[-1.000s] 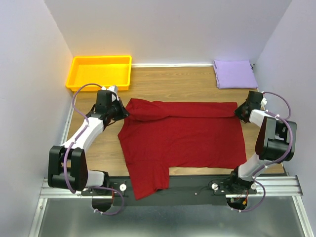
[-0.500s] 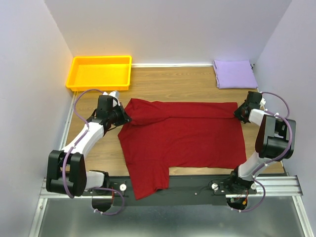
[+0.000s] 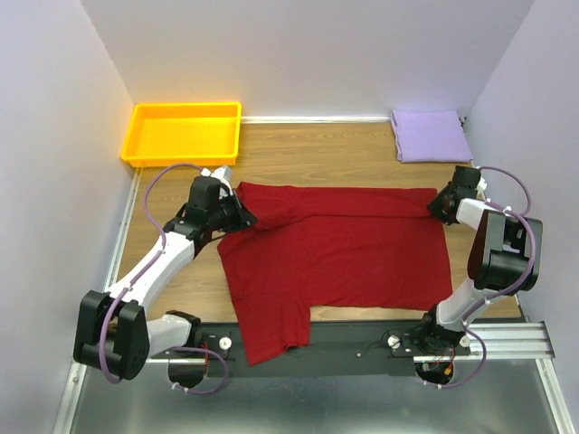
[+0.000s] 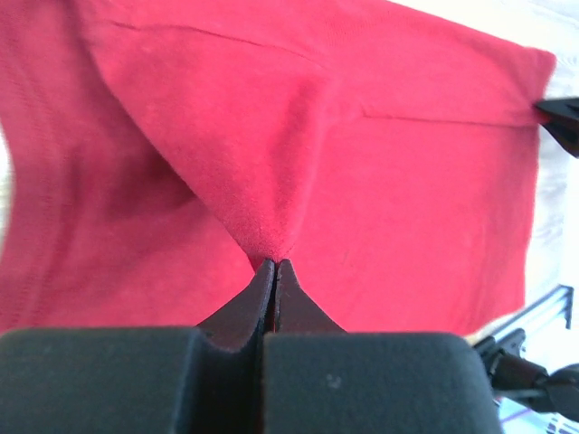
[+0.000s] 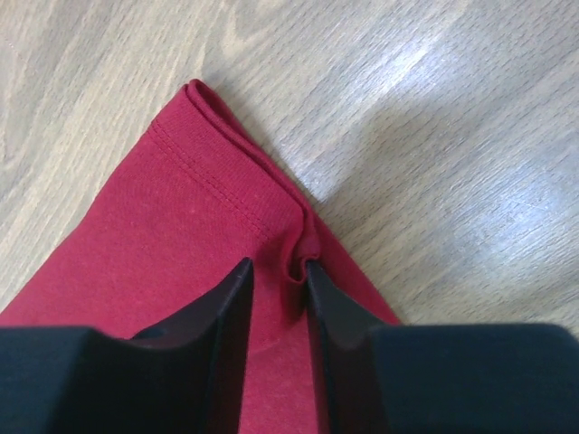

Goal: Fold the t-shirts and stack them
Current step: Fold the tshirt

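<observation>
The deep red t-shirt (image 3: 335,253) lies spread on the wooden table, its lower sleeve hanging over the near rail. My left gripper (image 3: 237,215) is shut on the shirt's far left part and holds a raised peak of red cloth (image 4: 271,217) just above the shirt. My right gripper (image 3: 438,206) sits low on the shirt's far right corner (image 5: 163,235). Its jaws stand a narrow gap apart (image 5: 278,267), with a small pucker of the hem against the right finger. The pale lavender t-shirt (image 3: 430,136) lies folded at the far right corner.
A yellow-orange plastic tray (image 3: 185,107) stands at the far left corner. Bare wood (image 3: 308,149) shows between the tray and the lavender shirt. White walls close in the table on three sides. The metal rail (image 3: 362,339) with the arm bases runs along the near edge.
My left gripper has moved right and a little nearer, drawing the shirt's far left part inward over the body. The right arm has not moved.
</observation>
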Controlling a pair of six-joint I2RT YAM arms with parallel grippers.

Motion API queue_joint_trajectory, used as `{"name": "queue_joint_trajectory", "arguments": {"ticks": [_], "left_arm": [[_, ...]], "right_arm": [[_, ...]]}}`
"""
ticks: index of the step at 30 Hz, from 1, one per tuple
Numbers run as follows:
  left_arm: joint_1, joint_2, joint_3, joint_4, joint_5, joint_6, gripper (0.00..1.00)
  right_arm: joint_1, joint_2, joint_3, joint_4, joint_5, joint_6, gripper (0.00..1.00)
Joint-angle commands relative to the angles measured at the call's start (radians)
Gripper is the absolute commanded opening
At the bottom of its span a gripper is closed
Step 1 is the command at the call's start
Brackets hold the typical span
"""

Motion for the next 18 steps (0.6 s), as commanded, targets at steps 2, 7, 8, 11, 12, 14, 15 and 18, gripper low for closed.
{"name": "queue_joint_trajectory", "arguments": {"ticks": [2,7,8,11,12,14,15,18], "left_arm": [[-0.063,-0.04,-0.01,0.005,-0.02,-0.069,0.0],[-0.075,-0.045,-0.02,0.005,-0.035,-0.092,0.0],[-0.08,-0.048,-0.024,0.008,-0.035,-0.099,0.0],[-0.089,-0.066,-0.033,0.008,-0.043,-0.115,0.0],[-0.091,-0.071,-0.038,0.006,-0.049,-0.116,0.0],[-0.092,-0.076,-0.047,0.005,-0.077,-0.115,0.0],[-0.091,-0.076,-0.05,0.005,-0.086,-0.113,0.0],[-0.091,-0.063,-0.063,0.017,-0.107,-0.115,0.0]], "right_arm": [[-0.01,0.017,0.01,-0.055,0.022,-0.024,0.4],[-0.01,0.011,0.012,-0.058,0.024,-0.028,0.51],[-0.01,0.008,0.009,-0.06,0.025,-0.028,0.54],[-0.01,0.006,0.007,-0.06,0.027,-0.028,0.64],[-0.01,0.008,0.007,-0.06,0.025,-0.027,0.65],[-0.01,0.009,0.007,-0.06,0.022,-0.025,0.72],[-0.01,0.011,0.006,-0.061,0.021,-0.025,0.73],[-0.01,-0.003,0.01,-0.074,0.027,-0.035,0.78]]}}
